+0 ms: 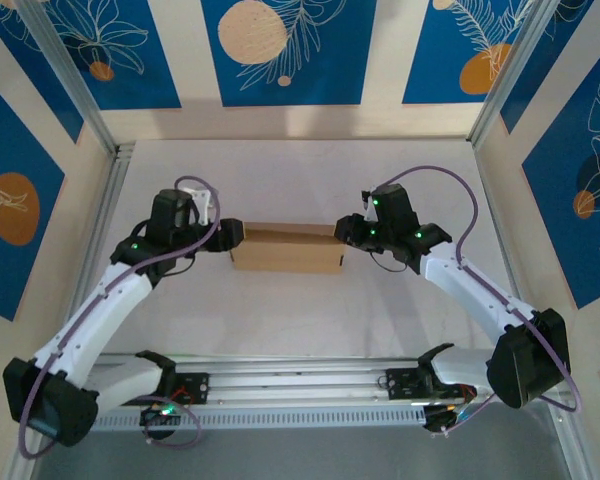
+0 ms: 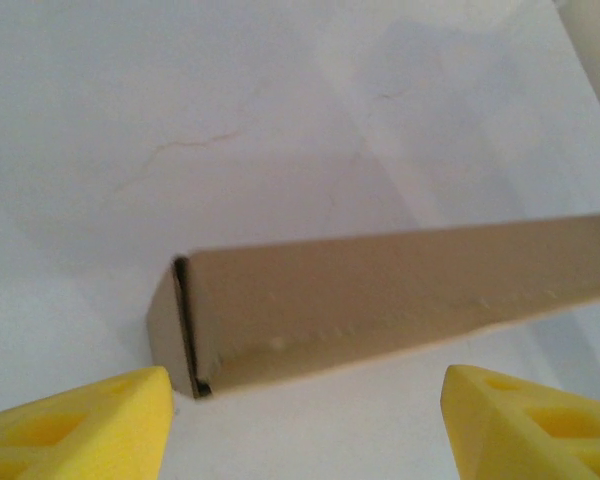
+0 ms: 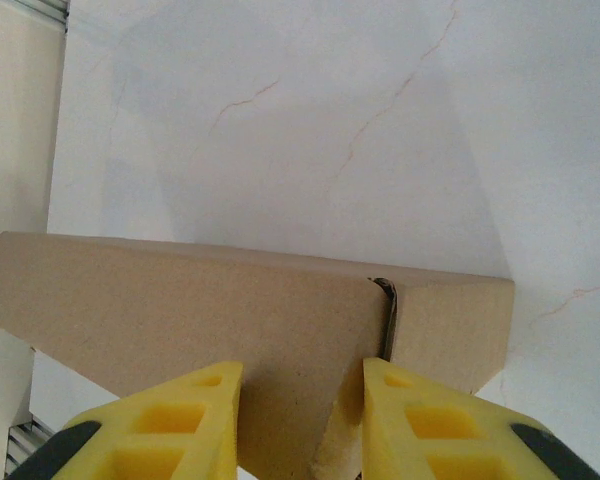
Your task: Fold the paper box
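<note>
Two arms flank the paper box (image 1: 286, 248) — left gripper (image 2: 307, 378) spread wide at one end, right gripper (image 3: 302, 370) clamped on the other.

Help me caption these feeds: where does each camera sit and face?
Top external: above and behind the bases, looking down; both arms, left tool and right tool at the paper box's ends.
Left wrist: on that arm, faces the box's left end; own yellow fingers.
Right wrist: likewise, faces the right end; fingers flank it.
Shared: the box.
</note>
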Controlling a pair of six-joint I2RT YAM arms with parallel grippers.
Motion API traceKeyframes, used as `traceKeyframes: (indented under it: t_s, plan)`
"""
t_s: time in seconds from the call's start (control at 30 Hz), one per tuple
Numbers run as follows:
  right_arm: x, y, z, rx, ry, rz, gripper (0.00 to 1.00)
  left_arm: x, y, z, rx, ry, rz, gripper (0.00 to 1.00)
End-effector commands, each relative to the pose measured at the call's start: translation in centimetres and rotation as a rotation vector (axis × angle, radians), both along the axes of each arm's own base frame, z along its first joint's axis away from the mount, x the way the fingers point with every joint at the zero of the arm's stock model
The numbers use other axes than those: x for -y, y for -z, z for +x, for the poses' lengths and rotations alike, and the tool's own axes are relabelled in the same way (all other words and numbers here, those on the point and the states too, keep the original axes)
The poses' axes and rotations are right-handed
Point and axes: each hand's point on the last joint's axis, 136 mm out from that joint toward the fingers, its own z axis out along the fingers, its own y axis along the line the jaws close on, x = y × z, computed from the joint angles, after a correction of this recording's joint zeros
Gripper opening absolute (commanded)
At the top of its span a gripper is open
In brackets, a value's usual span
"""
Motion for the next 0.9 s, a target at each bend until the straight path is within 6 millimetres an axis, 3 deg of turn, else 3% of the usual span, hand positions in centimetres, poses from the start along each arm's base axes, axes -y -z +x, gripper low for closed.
traceKeyframes:
  t_s: [0.0,0.2,0.33,0.53,0.7,0.87]
  plan:
    - [1.4,4.1,-2.6,-0.157,-0.01,-0.122,0.32,-1.2,-0.5,2.6,0.027,-0.1,-0.017,0.71]
    - [1.4,4.2,-2.6,-0.161,-0.007,-0.12,0.32,-1.4,2.4,3.5,-0.037,-0.152,-0.078,0.63]
    - [1.5,4.6,-2.6,-0.165,-0.001,-0.127,0.32,-1.2,5.3,2.2,-0.097,-0.178,-0.15,0.55]
    - [1.6,5.6,-2.5,-0.185,0.006,-0.137,0.32,-2.9,9.4,-0.1,-0.144,-0.257,-0.135,0.5]
    - [1.4,6.0,-2.4,-0.199,-0.001,-0.136,0.37,-3.7,10.7,-0.9,-0.153,-0.284,-0.103,0.48]
    - [1.2,3.3,-1.9,-0.146,-0.027,-0.115,0.49,-3.9,10.9,-1.0,-0.157,-0.293,-0.098,0.46]
